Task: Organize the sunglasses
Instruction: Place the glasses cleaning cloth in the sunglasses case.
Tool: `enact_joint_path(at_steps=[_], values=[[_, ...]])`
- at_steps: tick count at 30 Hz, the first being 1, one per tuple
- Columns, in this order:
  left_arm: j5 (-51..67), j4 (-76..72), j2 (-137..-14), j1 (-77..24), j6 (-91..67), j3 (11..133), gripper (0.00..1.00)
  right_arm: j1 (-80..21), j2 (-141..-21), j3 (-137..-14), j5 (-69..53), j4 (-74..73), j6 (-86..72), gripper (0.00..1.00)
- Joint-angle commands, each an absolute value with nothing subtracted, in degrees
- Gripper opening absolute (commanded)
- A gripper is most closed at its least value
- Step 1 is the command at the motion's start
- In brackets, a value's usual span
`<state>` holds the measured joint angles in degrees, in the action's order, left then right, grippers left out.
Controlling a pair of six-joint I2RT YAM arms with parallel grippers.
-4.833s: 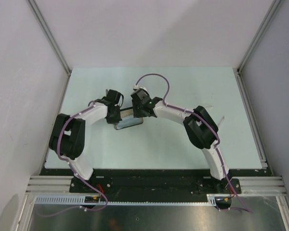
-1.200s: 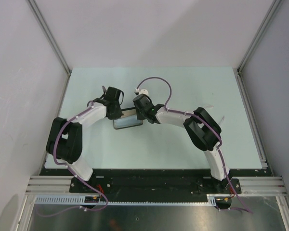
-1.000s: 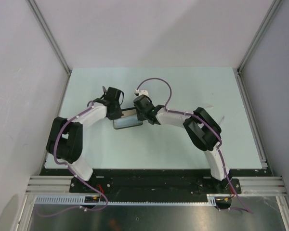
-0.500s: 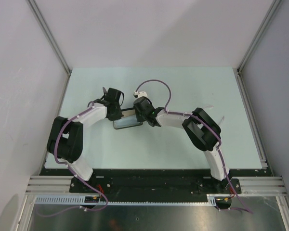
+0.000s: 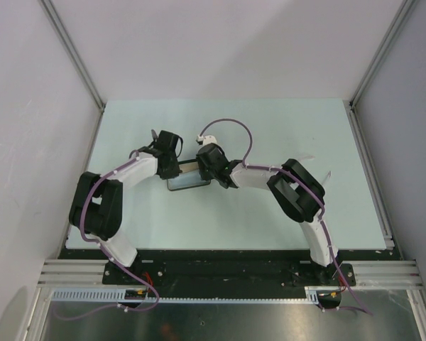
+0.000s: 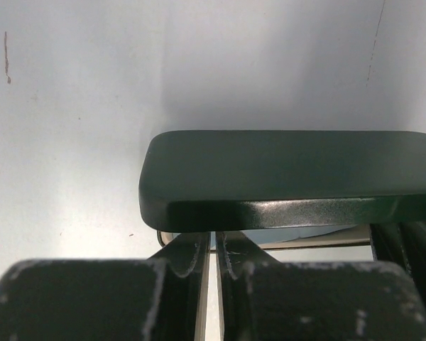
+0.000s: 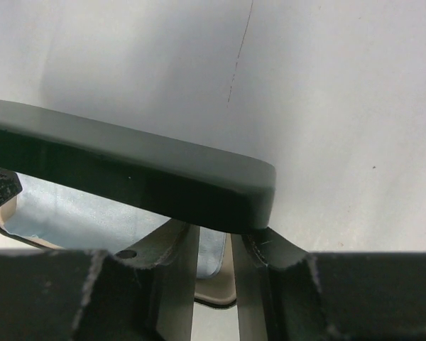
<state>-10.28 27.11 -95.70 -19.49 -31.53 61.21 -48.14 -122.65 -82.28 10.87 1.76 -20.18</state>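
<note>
The black oblong case (image 5: 189, 182) lies at the table's middle with its lid (image 6: 291, 177) raised. A light blue cloth (image 7: 78, 220) lies in its beige base (image 7: 216, 288). The sunglasses are hidden. My left gripper (image 5: 172, 165) is at the case's left end, its jaws almost together in the left wrist view (image 6: 213, 238). Their tips are hidden under the lid, so a pinch on the case does not show. My right gripper (image 5: 205, 165) is at the right end. Its fingers (image 7: 214, 245) stand a little apart under the lid's corner (image 7: 255, 192), with the base's end between them.
The pale table (image 5: 284, 135) is framed by metal rails (image 5: 369, 163) on the sides and grey walls behind. Both arms arch inward from their bases at the near edge (image 5: 227, 263). A purple cable (image 5: 231, 128) loops above the right wrist.
The right wrist has slid slightly left along the case's right end and its jaws have closed a little. The left arm and the case have stayed where they were.
</note>
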Motion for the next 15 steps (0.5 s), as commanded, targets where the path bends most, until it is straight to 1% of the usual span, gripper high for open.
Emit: enact_joint_path(at_steps=[1, 6, 9, 12, 15], values=[[-10.2, 26.1, -95.9, -19.7, -32.5, 60.9, 0.09, -47.9, -123.9, -82.0, 10.1, 4.6, -19.6, 0.28], [-10.0, 26.1, -96.2, -19.7, -32.4, 60.7, 0.09, -47.6, -124.3, -82.0, 9.7, 4.7, -20.0, 0.28], [-10.0, 26.1, -96.2, -19.7, -32.3, 60.8, 0.09, -47.6, -124.4, -82.0, 9.4, 4.9, -20.3, 0.25], [-10.1, 26.1, -96.3, -19.7, -32.3, 60.9, 0.09, -47.6, -124.3, -82.0, 10.0, 4.7, -20.7, 0.20], [-10.0, 26.1, -96.5, -19.7, -32.2, 60.9, 0.09, -47.6, -124.0, -82.0, 11.1, 4.0, -20.9, 0.09]])
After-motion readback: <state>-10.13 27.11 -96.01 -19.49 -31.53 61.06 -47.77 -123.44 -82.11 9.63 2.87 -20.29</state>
